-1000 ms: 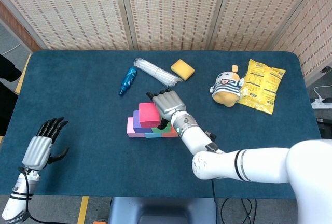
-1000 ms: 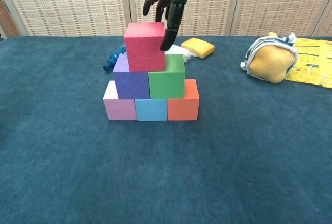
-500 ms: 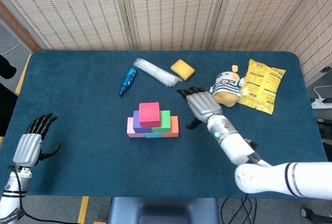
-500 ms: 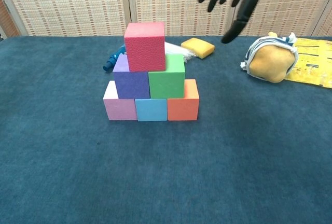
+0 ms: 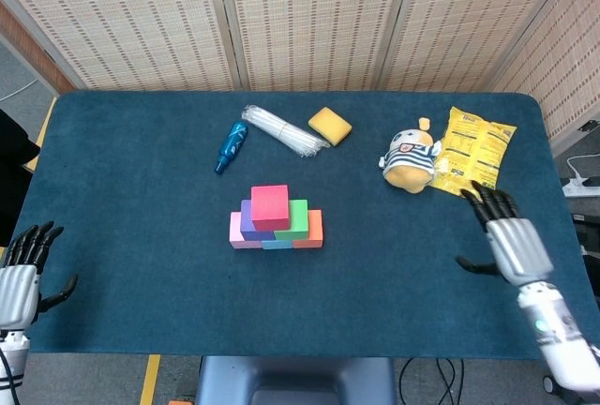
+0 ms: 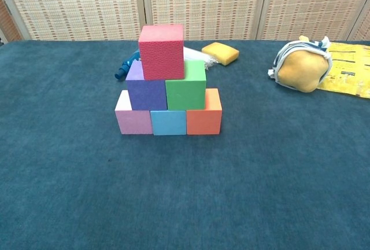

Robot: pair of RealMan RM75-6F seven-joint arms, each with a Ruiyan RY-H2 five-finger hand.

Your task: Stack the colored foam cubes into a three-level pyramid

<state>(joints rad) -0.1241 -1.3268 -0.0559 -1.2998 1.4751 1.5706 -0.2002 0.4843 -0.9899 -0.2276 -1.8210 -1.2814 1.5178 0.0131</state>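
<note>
While both hands' fingers [image 5: 491,202] stay spread, the pyramid [image 6: 168,82] stands upright, row left-right.

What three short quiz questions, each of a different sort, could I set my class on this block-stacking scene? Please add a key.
1. True or false: the red cube sits on top of the purple cube and the green cube.
2. Multiple choice: which cube lies in the middle of the bottom row? A) pink cube B) light blue cube C) orange cube
3. Fill in: the right hand holds ____.

Key
1. True.
2. B.
3. Nothing; it hovers open near the table's right edge, and the left hand is open at the left edge.
</note>
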